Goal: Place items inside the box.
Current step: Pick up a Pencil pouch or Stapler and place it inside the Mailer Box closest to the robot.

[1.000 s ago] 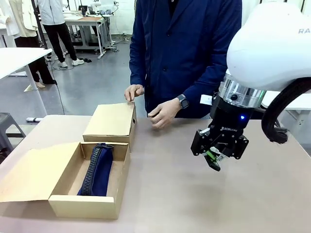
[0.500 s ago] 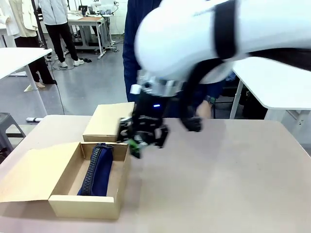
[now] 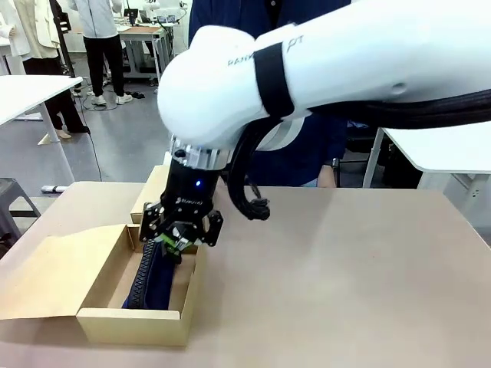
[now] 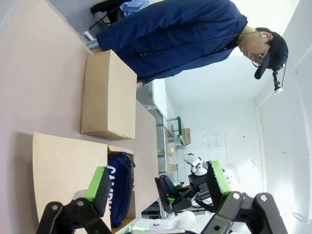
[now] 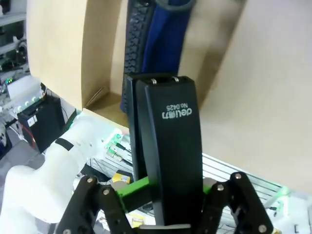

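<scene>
Black stapler [image 5: 168, 161] is sitting clamped in the right gripper [image 3: 176, 242], which is hanging over the open box [image 3: 134, 326], above the navy pouch [image 3: 157, 280], ready for release inside. The left gripper [image 4: 158, 184] is standing open, empty.

**Right arm stretched across with its pincer clamped on a stapler; left pincer open**

The white right arm [image 3: 322, 61] comes in from the robot's right and stretches across the middle to the robot's left side. Its thick upper link runs along the top of the front view. The wrist [image 3: 192, 180] turns downward, with a small blue light lit on its black collar and black cables [image 3: 249, 195] looping beside it. The right pincer [image 3: 175, 241] points down at a slight tilt. Its jaws are closed on a black stapler [image 5: 168, 146] that stands lengthwise between the green pads. In the left wrist view, the left pincer [image 4: 158, 184] is spread wide, with nothing between its two green-padded fingers [image 4: 99, 187].
</scene>
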Robot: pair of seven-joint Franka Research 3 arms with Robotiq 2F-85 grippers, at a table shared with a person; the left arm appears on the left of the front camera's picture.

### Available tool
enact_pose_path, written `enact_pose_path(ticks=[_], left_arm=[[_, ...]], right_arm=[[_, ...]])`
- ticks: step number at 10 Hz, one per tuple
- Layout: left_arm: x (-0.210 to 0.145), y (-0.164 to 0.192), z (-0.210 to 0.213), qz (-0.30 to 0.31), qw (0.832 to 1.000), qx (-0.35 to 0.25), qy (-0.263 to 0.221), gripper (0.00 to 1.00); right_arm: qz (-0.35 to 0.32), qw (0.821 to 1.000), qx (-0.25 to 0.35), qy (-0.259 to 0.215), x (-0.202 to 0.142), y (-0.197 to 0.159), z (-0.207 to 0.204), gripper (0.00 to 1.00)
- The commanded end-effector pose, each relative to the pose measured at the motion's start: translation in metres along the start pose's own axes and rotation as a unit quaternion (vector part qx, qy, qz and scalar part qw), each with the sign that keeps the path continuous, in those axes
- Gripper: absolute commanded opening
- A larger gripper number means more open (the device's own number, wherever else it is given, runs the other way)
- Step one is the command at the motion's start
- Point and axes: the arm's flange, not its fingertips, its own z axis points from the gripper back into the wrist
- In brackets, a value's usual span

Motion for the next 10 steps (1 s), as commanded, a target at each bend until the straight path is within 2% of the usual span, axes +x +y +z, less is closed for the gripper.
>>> enact_pose_path(ticks=[1, 2, 3, 5, 10], left_arm=[[-0.003, 0.000, 0.001, -0.008, 1.000, -0.004, 0.003, 1.00], [-0.003, 0.000, 0.001, -0.008, 1.000, -0.004, 0.003, 1.00], [-0.003, 0.000, 0.001, -0.008, 1.000, -0.004, 0.003, 1.00], [-0.003, 0.000, 0.001, -0.008, 1.000, -0.004, 0.003, 1.00], [-0.003, 0.000, 0.001, -0.008, 1.000, -0.004, 0.003, 1.00]], right_arm=[[0.007, 1.000, 0.001, 0.010, -0.001, 0.007, -0.014, 0.00], [-0.069, 0.997, -0.038, 0.012, 0.001, 0.011, -0.026, 0.00], [-0.114, 0.992, -0.044, 0.009, 0.005, 0.016, -0.035, 0.00], [-0.169, 0.984, -0.061, -0.010, 0.009, 0.026, -0.051, 0.00], [-0.162, 0.984, -0.074, 0.004, 0.024, 0.031, -0.072, 0.00]])
